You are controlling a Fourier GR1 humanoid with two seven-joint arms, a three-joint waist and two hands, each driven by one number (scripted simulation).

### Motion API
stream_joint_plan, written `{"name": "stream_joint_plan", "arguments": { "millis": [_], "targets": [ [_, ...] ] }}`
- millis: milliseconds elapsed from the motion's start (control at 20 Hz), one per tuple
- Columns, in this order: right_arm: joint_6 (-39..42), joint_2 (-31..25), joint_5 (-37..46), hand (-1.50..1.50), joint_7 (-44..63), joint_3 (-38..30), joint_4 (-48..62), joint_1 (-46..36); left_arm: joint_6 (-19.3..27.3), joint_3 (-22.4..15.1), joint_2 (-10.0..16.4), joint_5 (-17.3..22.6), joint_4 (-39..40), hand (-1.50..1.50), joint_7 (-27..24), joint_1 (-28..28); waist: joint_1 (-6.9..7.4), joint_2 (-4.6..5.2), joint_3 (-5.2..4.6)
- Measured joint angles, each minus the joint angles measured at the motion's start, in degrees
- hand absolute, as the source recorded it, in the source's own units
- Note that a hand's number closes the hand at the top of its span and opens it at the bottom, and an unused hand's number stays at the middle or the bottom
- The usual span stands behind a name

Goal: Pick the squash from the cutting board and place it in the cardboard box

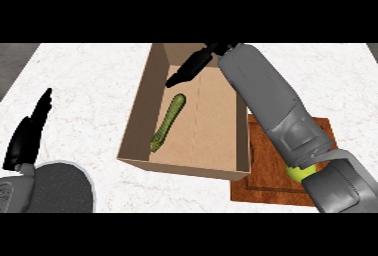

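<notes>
The long, slim green squash (168, 122), darker toward its near end, lies slantwise on the floor of the open brown cardboard box (145, 115). The black right hand (193, 64) hovers over the box's far end, fingers straight, holding nothing. The brown wooden cutting board (258, 187) touches the box's right side. The black left hand (29, 132) rests at the left, fingers straight.

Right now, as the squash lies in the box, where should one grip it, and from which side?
Probably at mid-length of the squash, from above, fingers across its narrow width: it lies flat along the cardboard box, whose walls block the sides.
</notes>
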Motion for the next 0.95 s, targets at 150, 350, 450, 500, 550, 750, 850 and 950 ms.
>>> {"name": "stream_joint_plan", "arguments": {
  "millis": [150,350,450,500,550,750,850,950],
  "targets": [
    [3.15,-2.95,-1.55,-1.5,-1.17,-2.31,1.95,-0.49,0.06,0.09,0.11,-0.22,0.64,0.0,0.17,-0.82,-0.26,0.14,0.01],
    [6.95,-9.13,-2.24,-1.5,-2.52,-4.13,4.63,-0.22,-0.29,-0.07,-0.04,-0.04,-0.43,0.0,0.37,-0.3,0.25,0.42,0.04],
    [8.77,-12.36,-2.32,-1.5,-3.36,-4.69,5.67,0.16,-0.39,-0.36,-0.26,-0.04,-1.41,0.0,0.71,-0.2,0.56,0.61,0.07],
    [9.58,-13.75,-2.22,-1.5,-3.84,-4.81,6.2,0.56,-0.41,-0.38,-0.21,-0.09,-1.45,0.0,0.98,-0.57,0.62,0.72,0.08],
    [10.64,-15.26,-2.23,-1.5,-4.12,-5.01,6.65,0.65,-0.51,-0.17,0.04,-0.01,-1.33,0.0,1.14,-0.98,0.68,0.83,0.09],
    [14.5,-20.93,-1.5,-1.5,-6.23,-4.98,7.73,1.4,-0.37,-0.43,-0.31,-0.15,-1.5,0.0,0.66,-1.04,1.34,1.25,0.12],
    [15.93,-23.17,-0.93,-1.5,-7.33,-4.7,8.09,2.13,-0.34,-0.75,-0.68,-0.23,-1.67,0.0,0.5,-1.01,1.62,1.43,0.15],
    [16.75,-24.74,0.1,-1.5,-8.03,-3.88,8.04,3.01,0.22,-1.11,-1.11,-0.75,-1.69,0.0,0.34,-0.87,1.78,1.52,0.17]
  ]
}}
